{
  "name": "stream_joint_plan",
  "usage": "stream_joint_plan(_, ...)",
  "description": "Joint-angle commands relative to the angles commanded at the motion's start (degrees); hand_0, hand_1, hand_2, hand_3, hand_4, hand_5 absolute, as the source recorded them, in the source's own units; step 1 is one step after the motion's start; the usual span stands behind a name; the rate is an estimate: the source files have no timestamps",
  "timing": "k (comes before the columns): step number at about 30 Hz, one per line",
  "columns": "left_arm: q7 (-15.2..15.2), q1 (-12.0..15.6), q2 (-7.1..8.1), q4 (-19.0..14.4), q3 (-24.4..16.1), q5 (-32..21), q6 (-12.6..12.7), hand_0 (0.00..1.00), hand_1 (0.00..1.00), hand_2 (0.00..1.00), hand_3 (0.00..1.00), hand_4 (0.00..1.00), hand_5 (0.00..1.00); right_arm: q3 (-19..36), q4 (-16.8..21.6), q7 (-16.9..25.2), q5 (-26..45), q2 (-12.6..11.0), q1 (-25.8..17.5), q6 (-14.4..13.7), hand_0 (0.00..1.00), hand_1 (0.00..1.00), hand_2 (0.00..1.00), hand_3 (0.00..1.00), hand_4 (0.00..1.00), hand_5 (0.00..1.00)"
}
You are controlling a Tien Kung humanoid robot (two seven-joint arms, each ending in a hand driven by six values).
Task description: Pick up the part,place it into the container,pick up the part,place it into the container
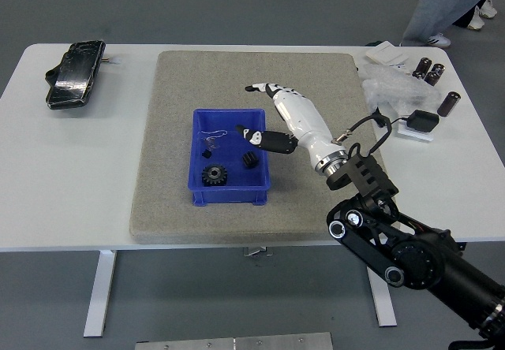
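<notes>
Two gears (214, 176) were seen lying inside the blue bin (229, 195) on the desk (79, 176); the right hand (288, 117) was held empty above its right rim, fingers extended.

No text, label, brand, number or sign can be read anywhere in the view. The white box (384, 51) at the table's far right corner and the small dark cylinders (430, 70) beside it carry no print that can be made out at this size, and the black pouch (74, 74) at the far left shows only glare on its wrapping. The blue bin (229, 196) and the grey mat (181, 113) are plain.
</notes>
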Motion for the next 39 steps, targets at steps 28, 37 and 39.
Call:
stream_joint_plan(28, 0.21, -0.11, 0.46, 0.00, -0.28, 0.87, -0.18, 0.667, 0.658, 0.634, 0.623, 0.702, 0.215, 22.86, -1.21, 5.83, 7.82, -4.40, -12.47, 0.53, 0.789, 0.748, 0.776, 0.746, 0.737, 0.349)
stream_joint_plan(37, 0.32, 0.08, 1.20, 0.00, -0.16, 1.15, -0.27, 0.667, 0.658, 0.635, 0.623, 0.701, 0.215, 24.09, -0.92, 5.99, 7.53, -3.78, -13.61, 0.47, 0.787, 0.747, 0.775, 0.742, 0.732, 0.344)
stream_joint_plan(39, 0.35, 0.18, 1.38, 0.00, -0.18, 1.25, -0.28, 0.667, 0.658, 0.635, 0.623, 0.701, 0.215, 24.25, -0.83, 6.00, 7.48, -3.76, -13.89, 0.45, 0.787, 0.747, 0.775, 0.742, 0.732, 0.344)
